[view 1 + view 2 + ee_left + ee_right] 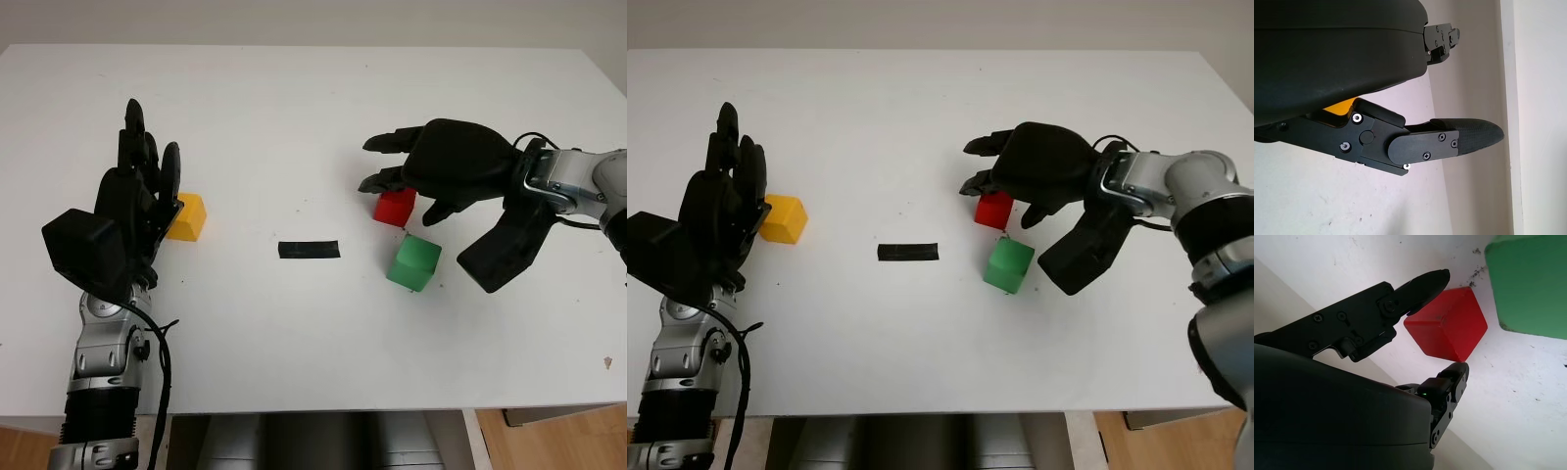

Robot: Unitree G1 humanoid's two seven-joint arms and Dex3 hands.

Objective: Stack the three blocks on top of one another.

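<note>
Nearest the black tape strip (309, 249), on its right, the green block (412, 262) sits; just beyond, the red block (395, 207) is straddled, ungrasped, by the unclenched right hand (446, 166). Fingers must be closed next. Left of the strip, yellow block (186, 216) is flanked by the open left hand (137, 201).

small red cube block (1447, 325): on the white table, between the right hand's fingertips (1432, 280), not yet clasped; green cube block (413, 261): just beside it, outside the fingers; yellow cube block (186, 216): beside the left hand's fingers (168, 174)
</note>
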